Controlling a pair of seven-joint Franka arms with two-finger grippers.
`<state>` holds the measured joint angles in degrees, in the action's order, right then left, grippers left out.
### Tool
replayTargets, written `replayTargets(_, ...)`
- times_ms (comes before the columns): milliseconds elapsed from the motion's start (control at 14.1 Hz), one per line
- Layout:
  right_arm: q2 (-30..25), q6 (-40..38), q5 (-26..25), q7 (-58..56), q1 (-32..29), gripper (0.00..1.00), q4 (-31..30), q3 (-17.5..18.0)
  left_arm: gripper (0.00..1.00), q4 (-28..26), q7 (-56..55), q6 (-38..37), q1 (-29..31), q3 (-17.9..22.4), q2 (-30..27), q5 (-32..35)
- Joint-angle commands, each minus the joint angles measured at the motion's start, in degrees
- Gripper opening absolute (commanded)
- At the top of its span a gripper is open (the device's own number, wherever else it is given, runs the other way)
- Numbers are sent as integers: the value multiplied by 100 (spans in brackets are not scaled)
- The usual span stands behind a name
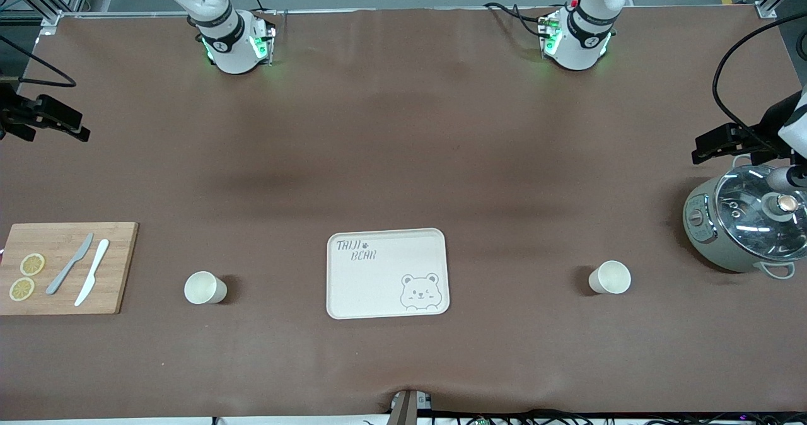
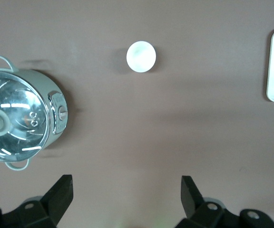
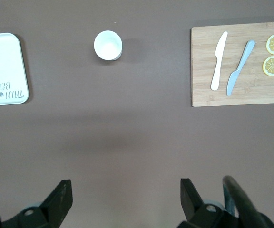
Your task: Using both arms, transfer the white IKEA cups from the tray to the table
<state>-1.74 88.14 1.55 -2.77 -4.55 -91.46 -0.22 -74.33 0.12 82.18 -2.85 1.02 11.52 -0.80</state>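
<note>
The left gripper (image 2: 125, 197) is hanging with its fingers (image 2: 61, 194) spread wide and nothing between them, raised over the bare brown table (image 1: 403, 160) at the left arm's end, just beside the lidded cooking pot (image 1: 747, 223). The right gripper (image 3: 125, 199) is hovering the same way at the right arm's end, fingers (image 3: 60, 197) wide apart and empty, over bare table farther from the front camera than the cutting board (image 1: 113, 286). Neither gripper is touching a cup. One white cup (image 1: 609, 277) is standing upright on the table toward the left arm's end, between the pot and the bear-printed tray (image 1: 378, 286), well apart from both. The other white cup (image 1: 204, 287) is standing upright toward the right arm's end, between the tray and the cutting board. The tray is lying flat in the middle of the table, nothing on it. On the board are lying a grey knife (image 1: 69, 263) and a white knife (image 1: 92, 272) side by side, with two lemon slices (image 1: 32, 264) at its outer end. The pot is sitting with its glass lid on, at the table's edge.
</note>
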Motion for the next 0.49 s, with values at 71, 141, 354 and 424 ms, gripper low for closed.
replayTargets(71,-143,45,-67,74,-46,100,-127,48,100,6,-83,299,-14,-84,-53,98)
replayTargets(141,-134,45,-67,74,-46,100,-127,48,100,6,-83,316,-14,-84,-53,98)
replayTargets(354,-108,54,-67,74,-29,100,-135,48,100,14,-74,317,-14,-75,-53,98)
replayTargets(424,-107,62,-67,74,-20,100,-135,48,100,15,-57,317,-5,-75,-53,98)
